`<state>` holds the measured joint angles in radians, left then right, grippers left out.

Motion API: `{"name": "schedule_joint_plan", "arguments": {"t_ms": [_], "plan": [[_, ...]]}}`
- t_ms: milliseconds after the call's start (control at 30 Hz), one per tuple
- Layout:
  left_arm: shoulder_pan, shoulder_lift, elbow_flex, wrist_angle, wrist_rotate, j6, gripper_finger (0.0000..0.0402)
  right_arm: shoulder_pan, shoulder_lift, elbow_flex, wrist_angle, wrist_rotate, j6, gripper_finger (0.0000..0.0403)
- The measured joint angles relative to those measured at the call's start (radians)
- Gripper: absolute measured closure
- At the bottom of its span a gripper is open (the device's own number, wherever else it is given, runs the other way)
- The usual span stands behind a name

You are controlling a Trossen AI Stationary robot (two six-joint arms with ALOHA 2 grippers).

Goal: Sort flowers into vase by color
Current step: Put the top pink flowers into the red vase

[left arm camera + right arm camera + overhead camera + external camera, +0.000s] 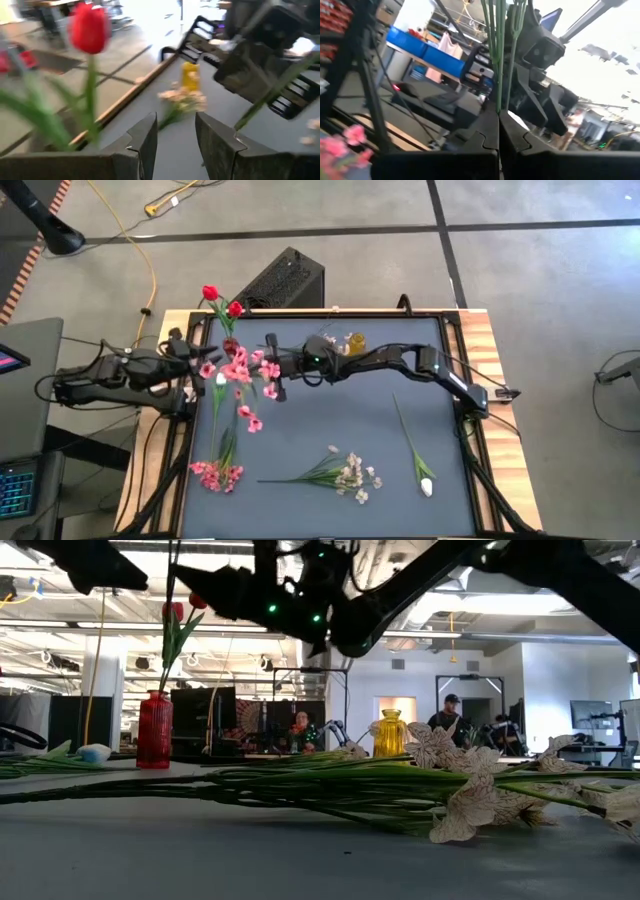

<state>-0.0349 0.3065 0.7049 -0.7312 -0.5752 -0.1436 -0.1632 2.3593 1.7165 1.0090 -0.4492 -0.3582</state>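
Note:
My right gripper (pixel 270 368) (pixel 498 125) reaches across to the table's far left and is shut on the green stems of a pink blossom spray (pixel 240 370), just near of the red vase (pixel 230 345) (pixel 154 730). That vase holds two red tulips (pixel 210 292) (pixel 90 27). My left gripper (pixel 192 365) (pixel 175 140) is open beside the vase and faces the right gripper. A yellow vase (pixel 355 340) (pixel 389 733) stands at the far edge. On the table lie a second pink spray (pixel 215 475), a pale small-blossom spray (pixel 355 475) (pixel 470 795) and a white tulip (pixel 425 485). My right gripper pinches the pink spray's green stems (pixel 497 102) between its two shut fingers. The fingers point level toward the table's left. The stems run on forward from the fingertips, and the blossoms (pixel 250 420) spread around and in front of the gripper. Whether the spray touches the table does not show.
A white bud (pixel 220 380) with a long stem lies under the held spray near the left edge. A raised rim (pixel 445 350) runs round the grey mat. People stand in the room beyond the far edge. The mat's middle (pixel 340 415) is bare.

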Motion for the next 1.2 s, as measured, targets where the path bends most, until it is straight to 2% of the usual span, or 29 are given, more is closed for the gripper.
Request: {"name": "schedule_joint_plan", "arguments": {"t_ms": [133,267,500,600,833,967,1100,1200], "plan": [[0.0,0.0,0.004,-0.062,-0.075,-0.043,0.028,-0.025,0.089,0.122,-0.01,-0.007,-0.016,0.0383],[0.0,0.0,0.004,-0.064,-0.057,-0.05,0.028,-0.052,0.165,0.26,-0.013,-0.064,-0.016,0.0383],[0.0,0.001,0.004,-0.064,-0.059,-0.053,0.028,-0.083,0.217,0.405,-0.089,-0.076,-0.03,0.0383],[0.0,0.001,0.004,-0.064,-0.061,-0.054,0.028,-0.083,0.214,0.438,-0.184,-0.076,-0.128,0.0383],[0.0,0.001,0.004,-0.064,-0.065,-0.055,0.028,-0.087,0.215,0.453,-0.238,-0.076,-0.189,0.0383],[0.0,0.001,0.004,-0.05,-0.024,-0.028,0.028,-0.099,0.215,0.453,-0.277,-0.076,-0.15,0.0383],[0.0,0.001,-0.014,0.034,0.049,0.061,0.028,-0.107,0.215,0.453,-0.282,-0.076,-0.039,0.0383],[0.0,0.001,-0.021,0.079,0.063,0.102,0.028,-0.108,0.215,0.453,-0.279,-0.076,0.031,0.0383]]}}
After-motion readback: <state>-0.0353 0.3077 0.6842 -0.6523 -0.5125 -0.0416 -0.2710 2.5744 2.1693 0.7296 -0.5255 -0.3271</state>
